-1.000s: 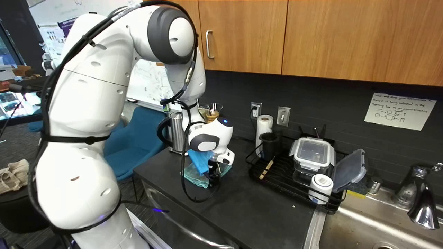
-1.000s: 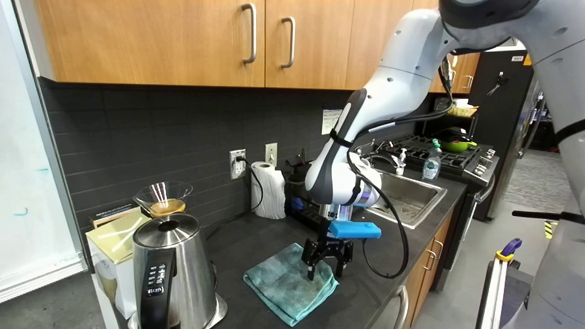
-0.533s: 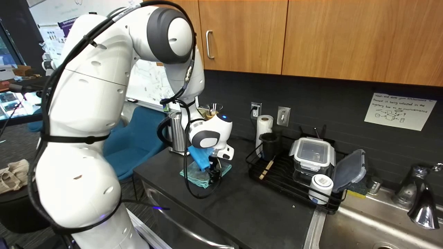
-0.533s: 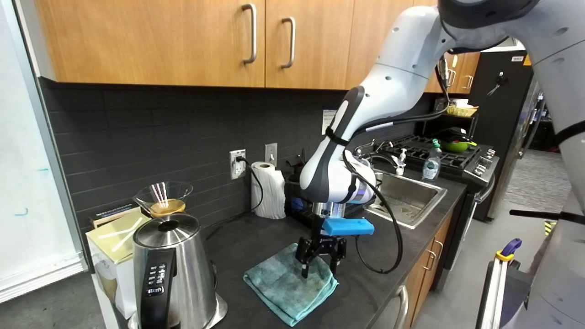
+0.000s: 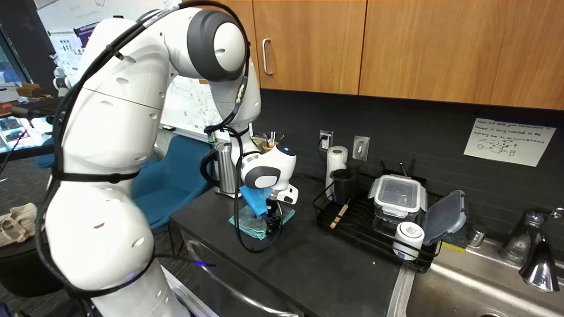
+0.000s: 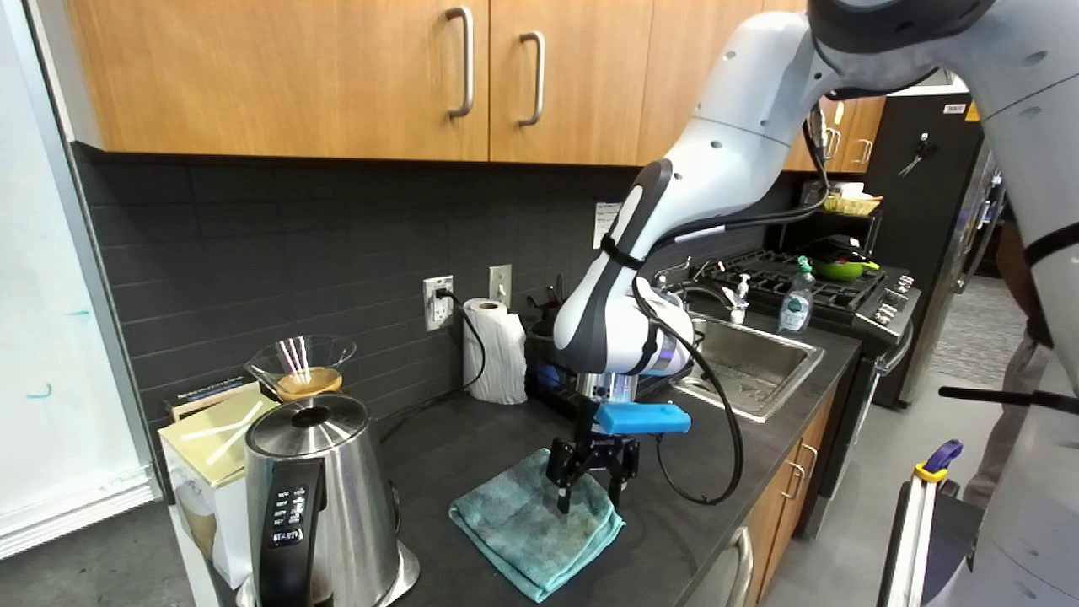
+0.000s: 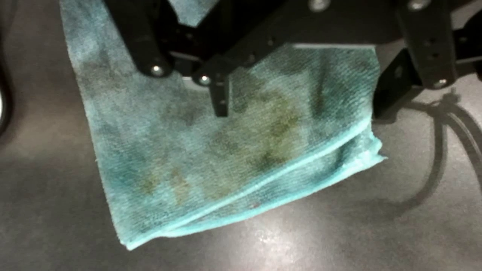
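In the wrist view, one gripper [image 7: 302, 116], fingers spread and gripping nothing, stands over one cloth [image 7: 169, 150] on the counter [image 7: 56, 210]; layers at its six o'clock mean a shallow pinch might take only the top. In an exterior view, one kettle [image 6: 354, 497] at the cloth's nine o'clock; in an exterior view, one rack [image 5: 359, 230] at three.

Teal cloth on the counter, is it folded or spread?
Folded: in the wrist view, the teal cloth shows stacked edges, one layer over another.
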{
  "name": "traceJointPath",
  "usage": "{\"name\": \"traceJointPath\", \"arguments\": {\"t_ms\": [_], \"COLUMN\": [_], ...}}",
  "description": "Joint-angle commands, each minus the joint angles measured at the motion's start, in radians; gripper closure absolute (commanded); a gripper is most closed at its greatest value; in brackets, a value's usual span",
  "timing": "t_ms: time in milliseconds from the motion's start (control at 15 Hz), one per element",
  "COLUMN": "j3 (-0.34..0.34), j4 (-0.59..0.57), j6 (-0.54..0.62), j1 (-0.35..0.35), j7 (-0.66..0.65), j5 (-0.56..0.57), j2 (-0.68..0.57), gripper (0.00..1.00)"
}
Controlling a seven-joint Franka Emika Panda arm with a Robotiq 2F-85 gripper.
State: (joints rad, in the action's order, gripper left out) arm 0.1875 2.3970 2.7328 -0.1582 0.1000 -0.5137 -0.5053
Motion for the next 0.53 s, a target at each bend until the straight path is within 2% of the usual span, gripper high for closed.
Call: {"name": "traceJointPath", "arguments": {"t_ms": [0,67,133,267,467], "j3": [0.024,0.023,0.020,0.013,0.010], "j4": [-0.001,-0.002,-0.002,-0.001,-0.002], "j6": [0.000,-0.001,0.001,0.002,-0.002], "j1": [-0.026,-0.027,-0.025,-0.020,-0.017], "j7": [0.022,0.022,0.020,0.012,0.006], "j5": [-0.015,-0.014,-0.008,0.000,0.003], "j2": [0.004,0.004,0.004,0.004,0.005], "gripper": [0.00,0.10,0.29,0.41,0.66]}}
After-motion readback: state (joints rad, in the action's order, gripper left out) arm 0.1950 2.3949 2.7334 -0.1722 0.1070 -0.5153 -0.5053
